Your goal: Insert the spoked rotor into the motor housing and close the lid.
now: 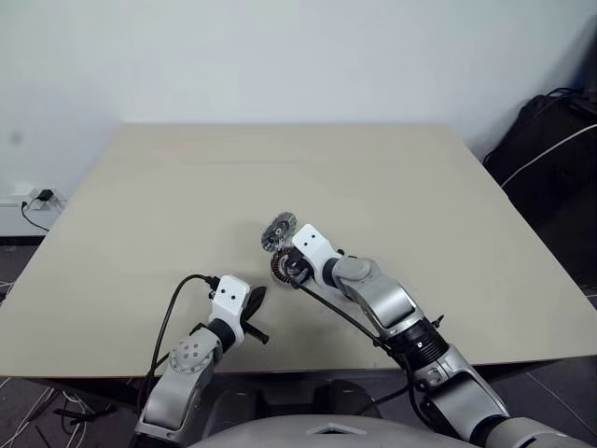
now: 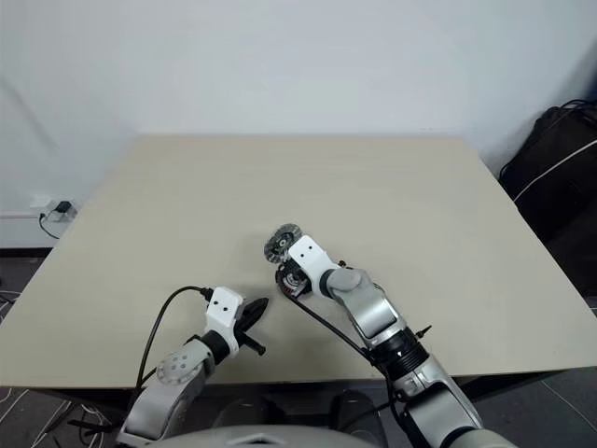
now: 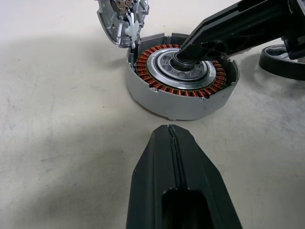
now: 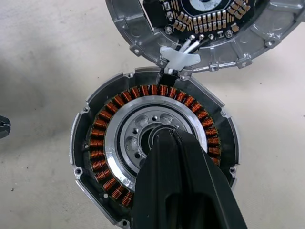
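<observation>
The motor housing lies open on the tabletop, its copper windings bare, directly under the right gripper, whose closed, empty jaws press on its silver centre. The lid leans just beyond those jaws. The spoked rotor lies beside them, not inserted. The left gripper, closed and empty, points at the housing from nearby. Both steps remain.

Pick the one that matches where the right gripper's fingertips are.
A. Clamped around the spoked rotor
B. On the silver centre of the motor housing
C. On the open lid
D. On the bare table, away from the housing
B: the right gripper, fingers closed together, rests its tips on the silver hub inside the copper windings of the motor housing, while the lid stands open behind it.
</observation>
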Robot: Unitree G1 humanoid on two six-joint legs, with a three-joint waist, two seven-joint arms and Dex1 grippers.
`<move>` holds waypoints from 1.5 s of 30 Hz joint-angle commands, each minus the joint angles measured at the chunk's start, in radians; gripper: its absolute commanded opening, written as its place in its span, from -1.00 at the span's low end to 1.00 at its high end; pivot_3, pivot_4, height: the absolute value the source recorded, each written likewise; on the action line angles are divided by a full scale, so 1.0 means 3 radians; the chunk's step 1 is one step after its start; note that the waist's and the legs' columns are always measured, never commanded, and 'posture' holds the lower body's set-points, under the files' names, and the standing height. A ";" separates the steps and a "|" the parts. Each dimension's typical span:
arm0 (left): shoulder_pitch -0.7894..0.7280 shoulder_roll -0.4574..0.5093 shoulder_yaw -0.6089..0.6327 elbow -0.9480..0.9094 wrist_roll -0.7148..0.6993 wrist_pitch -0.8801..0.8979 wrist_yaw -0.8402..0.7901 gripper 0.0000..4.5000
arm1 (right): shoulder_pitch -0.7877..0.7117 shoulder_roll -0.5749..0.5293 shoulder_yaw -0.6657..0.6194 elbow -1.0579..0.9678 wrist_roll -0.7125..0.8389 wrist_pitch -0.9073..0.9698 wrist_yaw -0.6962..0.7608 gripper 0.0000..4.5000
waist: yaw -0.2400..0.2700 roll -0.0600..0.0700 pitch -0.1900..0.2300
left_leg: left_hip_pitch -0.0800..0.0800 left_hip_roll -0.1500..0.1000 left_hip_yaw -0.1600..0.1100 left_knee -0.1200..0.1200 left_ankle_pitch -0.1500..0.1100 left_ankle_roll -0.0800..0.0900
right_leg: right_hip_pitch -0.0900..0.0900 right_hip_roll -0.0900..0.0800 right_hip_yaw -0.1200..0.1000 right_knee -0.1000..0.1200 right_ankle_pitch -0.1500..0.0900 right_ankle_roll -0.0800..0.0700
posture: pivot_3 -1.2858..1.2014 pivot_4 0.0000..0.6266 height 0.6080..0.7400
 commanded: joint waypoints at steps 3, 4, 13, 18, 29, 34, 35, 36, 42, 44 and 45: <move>-0.0045 -0.0021 -0.0017 -0.0103 -0.0012 -0.0086 -0.0008 -1.00 | -0.0110 0.0020 -0.0027 -0.0023 -0.0054 -0.0059 0.0025 -0.98 | -0.0002 0.0000 0.0000 | 0.0000 0.0000 0.0000 0.0000 0.0000 0.0000 | 0.0000 0.0000 0.0000 0.0000 0.0000 0.0000 | 0.03 -1.00 1.00; -0.0044 -0.0021 -0.0016 -0.0104 -0.0011 -0.0085 -0.0007 -1.00 | -0.0115 0.0020 -0.0016 -0.0022 -0.0060 -0.0056 0.0038 -0.98 | -0.0003 0.0000 0.0000 | 0.0000 0.0000 0.0000 0.0000 0.0000 0.0000 | 0.0000 0.0000 0.0000 0.0000 0.0000 0.0000 | 0.03 -1.00 1.00; -0.0031 -0.0027 -0.0023 -0.0101 0.0000 -0.0082 0.0008 -1.00 | -0.0098 0.0016 0.0115 -0.0054 -0.0073 -0.0002 0.0189 -0.98 | -0.0006 0.0000 0.0000 | 0.0000 0.0000 0.0000 0.0001 0.0000 0.0000 | 0.0000 0.0000 0.0000 0.0000 0.0000 0.0000 | 0.03 -1.00 1.00; -0.0023 -0.0035 -0.0028 -0.0095 0.0006 -0.0091 0.0015 -1.00 | -0.0082 0.0034 0.0180 -0.0071 -0.0067 0.0006 0.0238 -0.98 | -0.0007 0.0000 0.0000 | 0.0000 0.0000 0.0000 0.0002 0.0000 0.0000 | 0.0000 0.0000 0.0000 0.0001 0.0000 0.0000 | 0.03 -1.00 1.00; -0.0014 -0.0031 -0.0032 -0.0055 -0.0001 -0.0116 0.0012 -1.00 | -0.0121 0.0131 -0.0116 -0.0078 -0.0069 -0.0213 0.0036 -0.98 | -0.0003 0.0000 0.0000 | 0.0000 0.0000 -0.0001 0.0006 0.0000 0.0000 | 0.0001 0.0000 0.0000 0.0002 0.0001 0.0001 | 0.03 -1.00 1.00; -0.0034 -0.0026 -0.0033 -0.0030 -0.0005 -0.0118 -0.0004 -1.00 | -0.0139 0.0052 -0.0112 0.0009 -0.0190 -0.0167 -0.0058 -0.98 | -0.0008 0.0000 0.0000 | -0.0001 0.0000 0.0000 0.0008 0.0000 0.0000 | 0.0001 -0.0001 0.0001 0.0001 0.0000 0.0000 | 0.03 -1.00 1.00; -0.0038 -0.0024 -0.0032 -0.0027 -0.0005 -0.0118 -0.0006 -1.00 | -0.0137 0.0035 -0.0098 0.0019 -0.0217 -0.0160 -0.0065 -0.98 | -0.0009 0.0001 0.0000 | -0.0001 0.0000 0.0000 0.0008 0.0000 0.0000 | 0.0001 -0.0001 0.0001 0.0002 0.0000 -0.0001 | 0.03 -1.00 1.00; -0.0041 -0.0023 -0.0031 -0.0024 -0.0006 -0.0118 -0.0008 -1.00 | -0.0133 0.0024 -0.0092 0.0028 -0.0239 -0.0151 -0.0070 -0.98 | -0.0009 0.0001 0.0000 | -0.0001 0.0000 0.0000 0.0008 0.0000 0.0000 | 0.0001 -0.0001 0.0001 0.0002 -0.0001 -0.0002 | 0.03 -1.00 1.00; -0.0055 -0.0016 -0.0021 -0.0015 -0.0008 -0.0115 -0.0020 -1.00 | -0.0111 0.0007 -0.0078 0.0063 -0.0276 -0.0117 -0.0022 -0.98 | -0.0013 0.0001 0.0000 | -0.0001 0.0001 0.0000 0.0008 0.0000 0.0000 | 0.0000 0.0000 0.0000 0.0003 0.0000 -0.0001 | 0.03 -1.00 1.00; -0.0059 -0.0014 -0.0019 -0.0013 -0.0008 -0.0114 -0.0021 -1.00 | -0.0093 0.0009 -0.0060 0.0074 -0.0286 -0.0112 -0.0003 -0.98 | -0.0012 0.0001 0.0000 | -0.0001 0.0001 0.0000 0.0008 0.0000 0.0000 | 0.0000 0.0000 0.0000 0.0003 0.0000 -0.0001 | 0.03 -1.00 1.00; -0.0060 -0.0013 -0.0018 -0.0012 -0.0010 -0.0114 -0.0022 -1.00 | -0.0085 0.0012 -0.0053 0.0080 -0.0290 -0.0111 0.0003 -0.98 | -0.0012 0.0001 0.0000 | -0.0001 0.0001 0.0000 0.0008 0.0000 0.0000 | 0.0000 0.0000 0.0000 0.0003 0.0000 -0.0001 | 0.03 -1.00 1.00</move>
